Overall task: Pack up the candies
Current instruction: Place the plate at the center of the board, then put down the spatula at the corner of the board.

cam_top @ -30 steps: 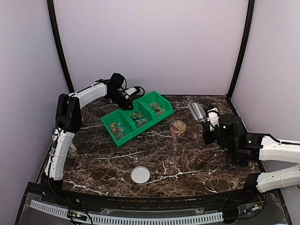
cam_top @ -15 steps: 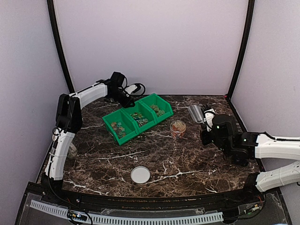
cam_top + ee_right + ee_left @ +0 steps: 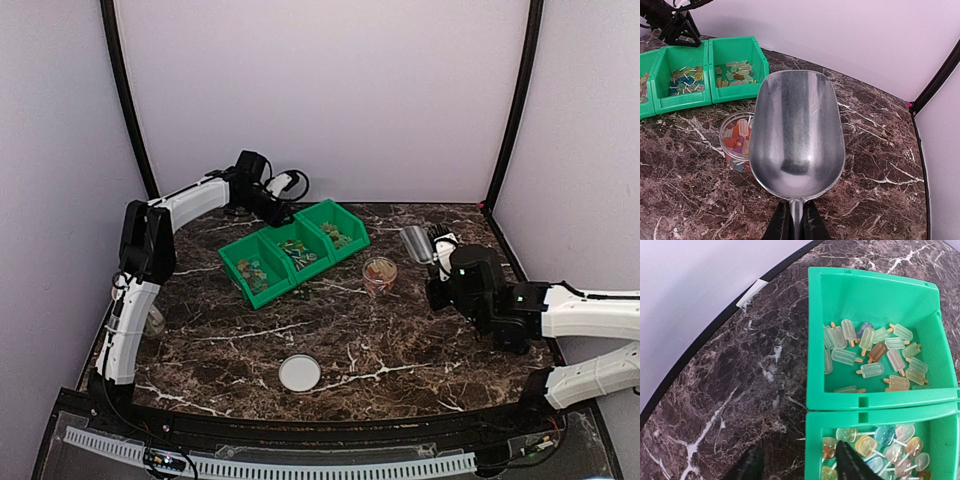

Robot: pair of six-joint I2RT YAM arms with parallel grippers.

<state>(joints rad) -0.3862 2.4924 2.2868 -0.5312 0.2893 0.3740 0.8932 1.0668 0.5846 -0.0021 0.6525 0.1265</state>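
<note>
Lying in the bin, candies look like pastel ice-lollies; left pincer apart, right pincer clamped on scoop.

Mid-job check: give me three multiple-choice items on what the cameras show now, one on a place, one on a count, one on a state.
1. Where is the white lid?
A. flat on the table, apart from the jar of candies
B. capping the jar
C. on an arm's base

2. How many compartments has the green bin?
A. two
B. three
C. four

3. What state is the metal scoop in?
A. heaped with candies
B. lying loose on the table
C. empty, its handle clamped in the right gripper

Answers:
1 A, the lid lies alone near the front edge.
2 B, two dividers split the bin.
3 C, the bowl shows bare metal.
</note>
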